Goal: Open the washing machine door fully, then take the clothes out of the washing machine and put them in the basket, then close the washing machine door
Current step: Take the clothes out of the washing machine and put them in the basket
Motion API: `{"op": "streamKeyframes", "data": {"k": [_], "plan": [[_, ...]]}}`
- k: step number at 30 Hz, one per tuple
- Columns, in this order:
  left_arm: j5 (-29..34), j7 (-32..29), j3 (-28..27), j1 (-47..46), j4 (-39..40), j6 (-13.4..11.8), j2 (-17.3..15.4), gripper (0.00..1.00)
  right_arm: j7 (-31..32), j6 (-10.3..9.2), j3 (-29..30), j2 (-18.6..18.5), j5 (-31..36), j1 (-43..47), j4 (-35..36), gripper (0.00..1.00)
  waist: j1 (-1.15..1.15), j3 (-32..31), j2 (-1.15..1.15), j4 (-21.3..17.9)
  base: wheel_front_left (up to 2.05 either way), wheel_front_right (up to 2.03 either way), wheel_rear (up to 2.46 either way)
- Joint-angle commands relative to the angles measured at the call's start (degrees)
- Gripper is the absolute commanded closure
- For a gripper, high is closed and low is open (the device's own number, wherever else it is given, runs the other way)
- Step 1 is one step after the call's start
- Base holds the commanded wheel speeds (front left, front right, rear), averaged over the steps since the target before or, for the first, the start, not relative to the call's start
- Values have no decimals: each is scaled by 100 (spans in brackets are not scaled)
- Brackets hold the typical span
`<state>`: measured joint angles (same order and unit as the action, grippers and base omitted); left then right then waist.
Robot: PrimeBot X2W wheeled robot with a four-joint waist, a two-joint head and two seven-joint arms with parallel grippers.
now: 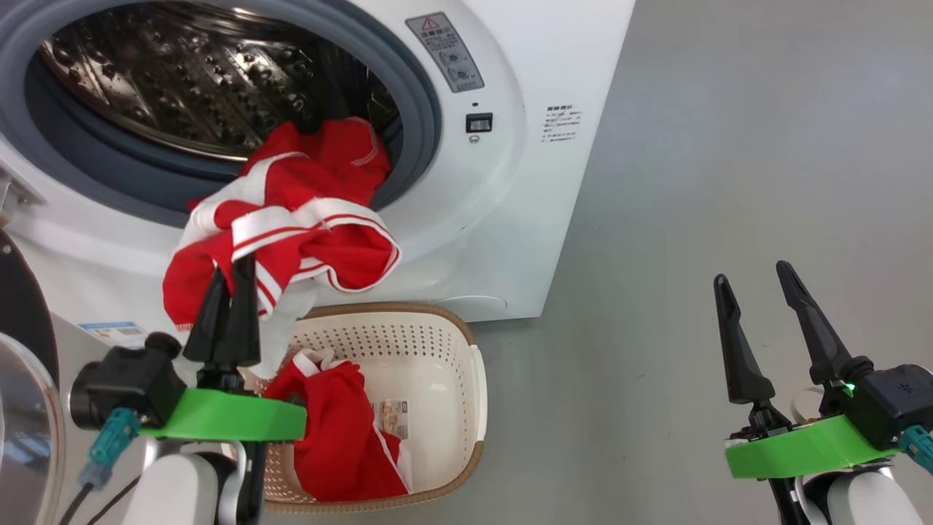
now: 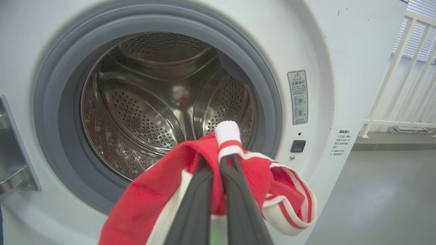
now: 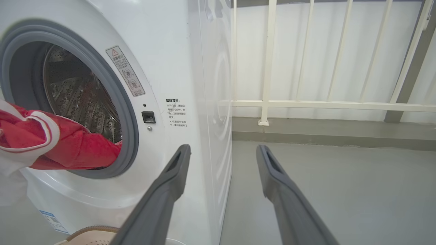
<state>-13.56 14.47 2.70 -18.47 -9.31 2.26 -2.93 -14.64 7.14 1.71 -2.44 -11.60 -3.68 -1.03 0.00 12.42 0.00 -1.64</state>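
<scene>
The left hand (image 1: 233, 264), clenched on red-and-white clothes (image 1: 306, 226), holds them above a cream basket (image 1: 437, 343) on the floor (image 1: 692, 182), where another red piece (image 1: 342, 430) lies beside a paper sticker (image 1: 390, 418) too small to read. The right hand (image 1: 752, 273) hangs released, well apart. The held clothes stretch lengthwise from the hand up into the open washing machine (image 1: 510, 182), whose grey warning label (image 1: 444, 51) carries a red triangle and unreadable small print.

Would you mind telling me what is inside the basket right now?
A red garment with white trim lies in the basket, beside a paper sticker. The left arm hides the basket's left side. Whatever is under the garment is covered.
</scene>
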Motion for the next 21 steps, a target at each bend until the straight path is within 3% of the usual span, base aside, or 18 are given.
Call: {"op": "streamKeyframes", "data": {"k": [1, 10, 21], "plan": [[100, 52, -144, 37, 217, -47, -89, 100, -36, 35, -95, -43, -68, 17, 161, 0, 0, -2, 0, 2, 0, 0, 0], [-56, 29, -40, 199, -28, -128, -56, 100, -36, 35, -117, -43, -96, 3, 179, 0, 0, 65, 0, -57, 0, 0, 0], [-434, 47, 65, -286, -1570, -95, -12, 100, -36, 35, -119, -43, -53, -109, 220, 0, 0, 379, 0, -114, 0, 0, 0]]}}
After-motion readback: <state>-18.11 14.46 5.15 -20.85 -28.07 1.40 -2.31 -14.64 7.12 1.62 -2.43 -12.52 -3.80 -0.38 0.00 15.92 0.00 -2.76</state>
